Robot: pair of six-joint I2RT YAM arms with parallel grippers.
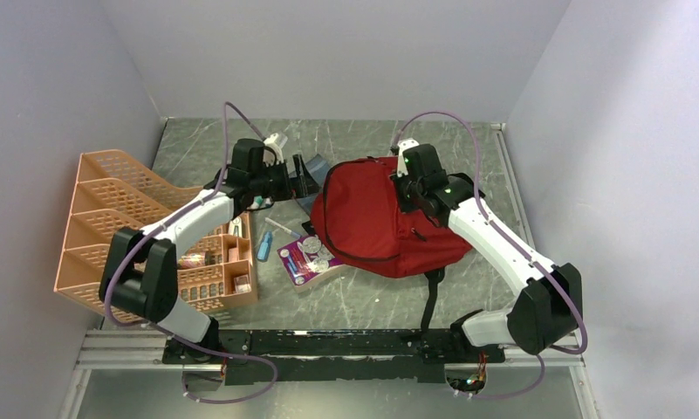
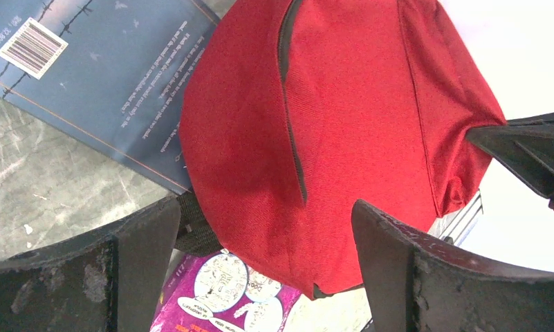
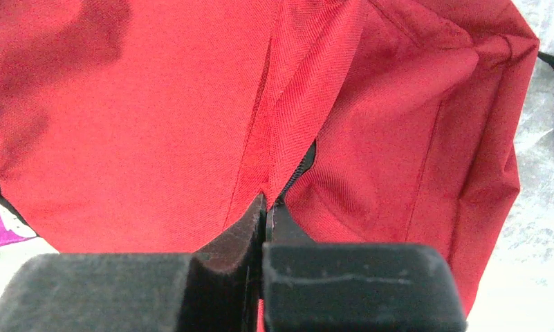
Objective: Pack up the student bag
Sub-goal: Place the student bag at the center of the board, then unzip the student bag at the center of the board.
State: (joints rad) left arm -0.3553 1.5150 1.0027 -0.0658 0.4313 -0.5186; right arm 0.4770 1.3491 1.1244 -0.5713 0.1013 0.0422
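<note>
The student bag (image 1: 372,218) is a red fabric backpack lying mid-table with its black zipper closed. My left gripper (image 1: 306,183) is open at the bag's left side; in the left wrist view its fingers (image 2: 263,207) stand wide apart with the bag (image 2: 343,124) just beyond them, and nothing is between them. My right gripper (image 1: 402,183) sits on the bag's top. In the right wrist view it (image 3: 267,207) is shut on the zipper pull at the end of the black zipper line, against the red fabric (image 3: 142,124).
A blue book (image 2: 101,76) lies behind the bag's left side. A purple booklet (image 1: 309,257) is partly under the bag. A blue pen (image 1: 264,247) and a white pen (image 1: 278,227) lie beside an orange mesh organiser (image 1: 145,227). A black strap (image 1: 430,297) trails toward the near edge.
</note>
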